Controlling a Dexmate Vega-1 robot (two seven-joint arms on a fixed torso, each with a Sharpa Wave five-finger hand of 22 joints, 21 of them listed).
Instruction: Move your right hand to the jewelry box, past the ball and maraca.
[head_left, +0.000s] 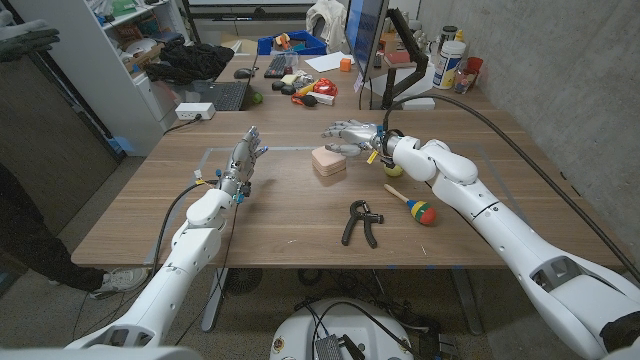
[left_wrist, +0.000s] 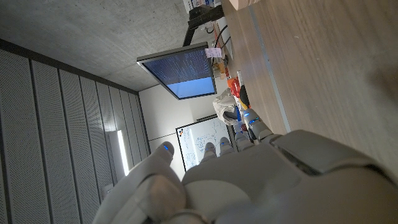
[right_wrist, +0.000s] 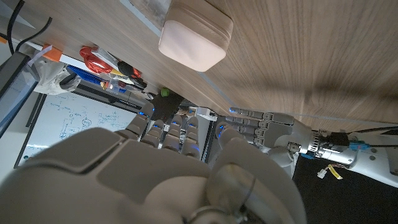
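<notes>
Jewelry box, pink and closed, sits near the tabletop's middle, toward the far edge. Going near to far: a black hand-grip trainer lies closest to me, then the maraca toward the right edge, then a yellow-green ball by my right wrist. My right hand hovers just beyond the box, fingers spread, holding nothing, so I judge the reach nearly done. My left hand stands open on the left side.
</notes>
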